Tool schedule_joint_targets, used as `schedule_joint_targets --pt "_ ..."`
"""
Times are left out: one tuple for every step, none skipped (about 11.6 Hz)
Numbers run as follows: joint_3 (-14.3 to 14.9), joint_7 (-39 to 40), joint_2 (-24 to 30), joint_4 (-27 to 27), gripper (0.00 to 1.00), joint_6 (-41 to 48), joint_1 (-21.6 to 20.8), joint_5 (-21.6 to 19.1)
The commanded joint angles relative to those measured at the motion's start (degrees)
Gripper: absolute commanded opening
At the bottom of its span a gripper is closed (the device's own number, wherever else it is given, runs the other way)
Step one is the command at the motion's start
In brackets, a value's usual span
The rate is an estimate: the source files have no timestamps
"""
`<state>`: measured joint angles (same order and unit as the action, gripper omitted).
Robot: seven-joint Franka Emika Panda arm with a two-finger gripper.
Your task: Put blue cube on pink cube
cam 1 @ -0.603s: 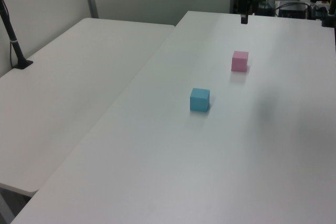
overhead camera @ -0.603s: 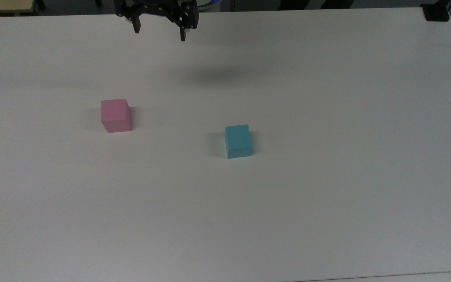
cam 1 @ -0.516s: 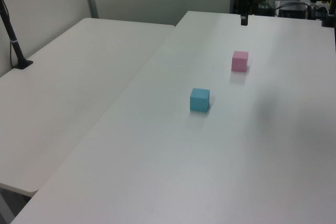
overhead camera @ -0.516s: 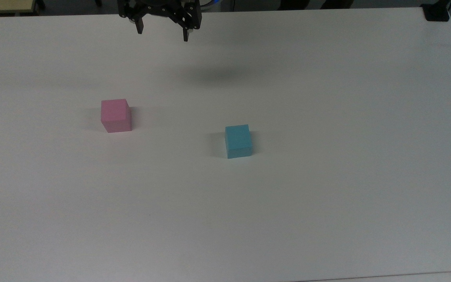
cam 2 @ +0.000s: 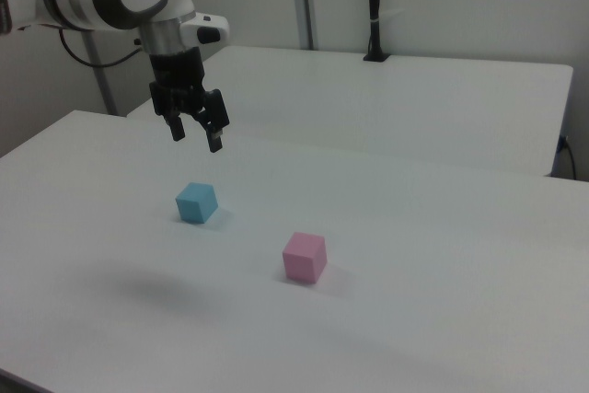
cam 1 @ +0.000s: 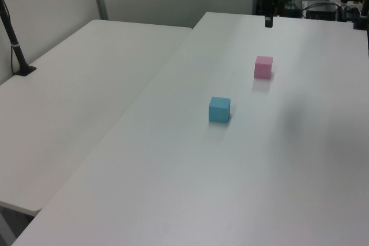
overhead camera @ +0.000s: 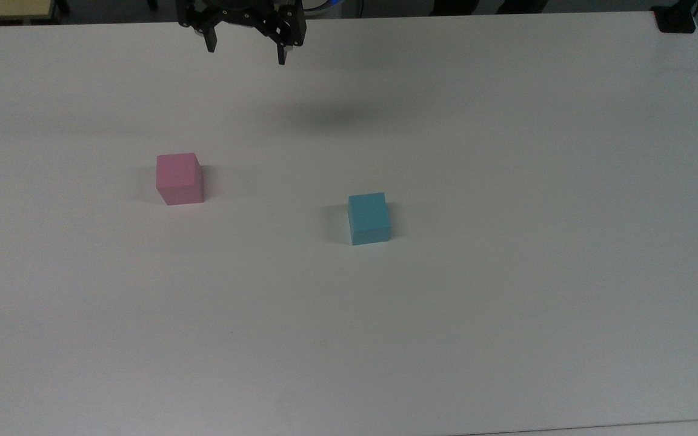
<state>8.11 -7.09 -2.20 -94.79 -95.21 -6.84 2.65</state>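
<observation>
A blue cube sits flat on a white counter, roughly mid-surface. A pink cube sits well apart from it, toward the top view's left, with nothing on top. Both cubes rest untouched. The robot's gripper hangs high above the counter near its far edge in the top view, empty, fingers spread apart. The task seems to be at its very first step: reaching for the blue cube. Next, the gripper likely needs to travel over the blue cube, square its fingers to two opposite faces, then descend around it before closing.
</observation>
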Motion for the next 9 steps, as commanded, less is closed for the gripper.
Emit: schedule_joint_targets --pt "0.0 1.6 0.9 -1.0 1.0 -0.2 -0.1 0.3" --pt "0.0 1.6 0.8 -1.0 1.0 -0.2 -0.1 0.3" --pt "-0.1 1.6 0.4 -1.0 1.0 -0.3 -0.1 0.3" --pt "-0.4 1.6 -0.1 -1.0 1.0 -1.6 -0.2 0.2" --pt "-0.5 1.6 -0.4 -1.0 1.0 -2.8 -0.6 0.2" --pt "-0.5 1.4 -1.1 -1.0 1.0 -4.2 -1.0 0.2" --pt "-0.5 1.1 -2.0 -1.0 1.0 -5.7 -1.2 0.0" --pt "-0.5 0.7 -2.5 -1.0 1.0 -7.9 -2.3 0.0" --pt "-0.4 0.6 -3.7 -0.9 1.0 -9.6 -3.3 -0.5"
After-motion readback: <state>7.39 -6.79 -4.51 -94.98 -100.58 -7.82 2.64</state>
